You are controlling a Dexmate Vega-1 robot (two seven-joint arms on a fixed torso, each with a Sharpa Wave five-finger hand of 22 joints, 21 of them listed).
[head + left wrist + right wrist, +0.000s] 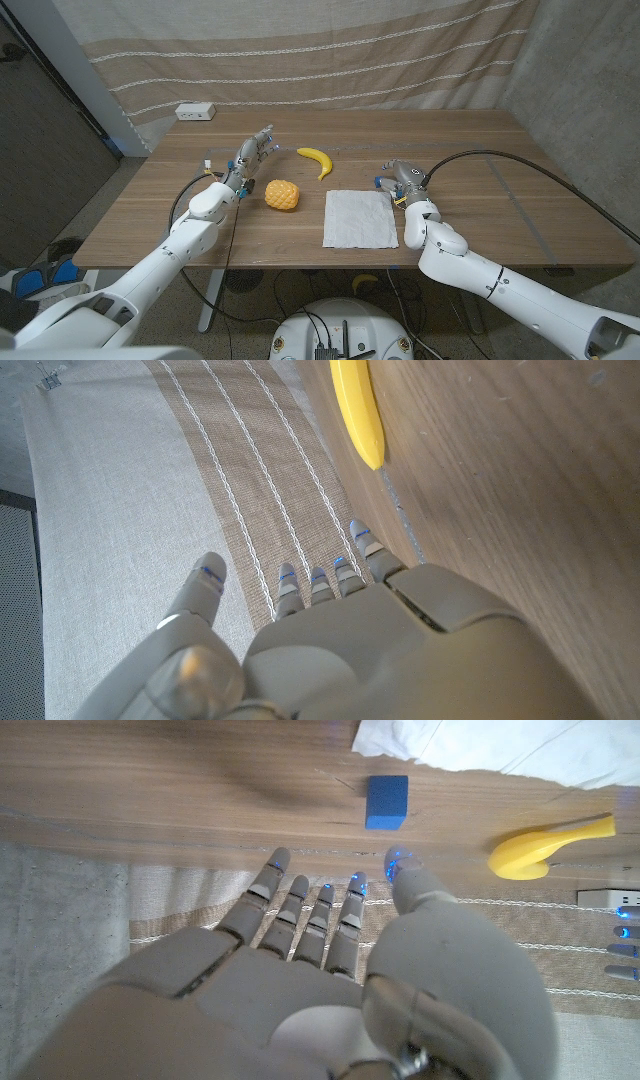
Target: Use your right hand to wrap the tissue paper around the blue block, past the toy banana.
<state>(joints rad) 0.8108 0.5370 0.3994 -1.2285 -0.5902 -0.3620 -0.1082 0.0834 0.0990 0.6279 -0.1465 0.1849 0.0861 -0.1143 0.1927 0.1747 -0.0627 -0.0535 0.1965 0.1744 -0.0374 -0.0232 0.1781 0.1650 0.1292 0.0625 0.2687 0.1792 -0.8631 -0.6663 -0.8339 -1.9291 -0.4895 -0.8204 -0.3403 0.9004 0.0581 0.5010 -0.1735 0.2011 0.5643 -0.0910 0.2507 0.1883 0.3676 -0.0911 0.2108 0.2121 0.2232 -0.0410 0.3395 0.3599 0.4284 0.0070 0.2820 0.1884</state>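
Plainly one tissue paper [359, 218], one blue block [387, 801], one toy banana [318, 158], both hands' fingers released.

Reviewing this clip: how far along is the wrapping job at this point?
Nothing looks done yet. The tissue paper lies flat and spread on the table, untouched. The blue block sits bare on the wood, apart from the paper. The right hand is beside the tissue with its fingers apart, holding nothing; the left hand is also empty near the toy banana. Grasping the tissue and wrapping the block are all still left.
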